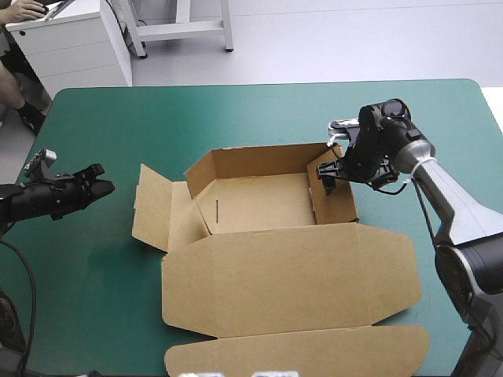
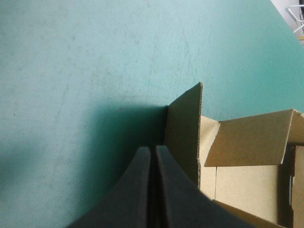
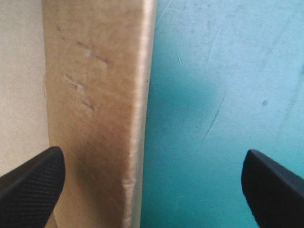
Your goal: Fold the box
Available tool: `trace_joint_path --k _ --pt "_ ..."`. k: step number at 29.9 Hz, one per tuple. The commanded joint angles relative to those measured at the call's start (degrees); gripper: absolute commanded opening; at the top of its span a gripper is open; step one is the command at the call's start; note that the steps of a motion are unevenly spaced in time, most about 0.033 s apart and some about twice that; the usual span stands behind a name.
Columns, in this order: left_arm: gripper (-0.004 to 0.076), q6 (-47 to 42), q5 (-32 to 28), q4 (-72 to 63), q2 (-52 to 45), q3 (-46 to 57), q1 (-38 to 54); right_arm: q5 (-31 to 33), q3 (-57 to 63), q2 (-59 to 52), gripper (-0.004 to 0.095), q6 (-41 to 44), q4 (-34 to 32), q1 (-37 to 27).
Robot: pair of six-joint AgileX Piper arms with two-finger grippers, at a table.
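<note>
The brown box lies mid-table as an open tray with its back wall and right wall raised. Its left flap is folded out with its outer part standing up, and the broad lid lies flat toward the front. My right gripper is open and straddles the top edge of the right wall, one finger inside the tray and the other outside over the cover. My left gripper is shut and hovers left of the box. In its own view the left gripper points at the left flap.
Bare teal-green cover surrounds the box on the left and at the back. The lid's front flap reaches almost to the table's front edge. The table's right edge runs close behind the right arm.
</note>
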Motion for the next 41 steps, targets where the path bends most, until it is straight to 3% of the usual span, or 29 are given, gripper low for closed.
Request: trace_joint_path --k 1,8,11,14,18,30,37,41 --pt "0.0006 0.09 0.26 -3.44 -2.5 -1.3 -0.02 -0.01 -1.31 -2.16 0.0927 -2.11 3.89 -2.08" --pt "0.0006 0.09 -0.1 -2.94 -2.5 -1.3 -0.02 0.87 -1.31 -0.59 0.0914 -3.68 7.91 -2.34" --pt "0.0006 0.09 -0.24 -2.94 -2.5 -1.3 -0.02 1.26 -1.22 0.15 0.0825 -3.68 7.8 -2.34" --pt "0.0006 0.09 -0.24 -2.94 -2.5 -1.3 -0.02 1.26 -1.22 0.26 0.0547 -3.68 7.55 -2.34" --pt "0.0006 0.09 -0.24 -2.94 -2.5 -1.3 -0.02 1.26 -1.22 0.26 -0.0029 -5.84 7.15 -2.34" --pt "0.0006 3.19 -0.24 -2.52 -2.5 -1.3 -0.02 1.26 -1.22 -3.66 -0.0001 -7.12 6.01 -2.34" --pt "0.0006 4.02 -0.14 -2.52 -2.5 -1.3 -0.02 1.26 -1.22 -16.21 -0.0001 -7.12 4.67 -2.34" --pt "0.0006 4.02 -0.14 -2.52 -2.5 -1.3 -0.02 1.26 -1.22 -22.8 -0.0001 -8.83 7.45 -2.34"
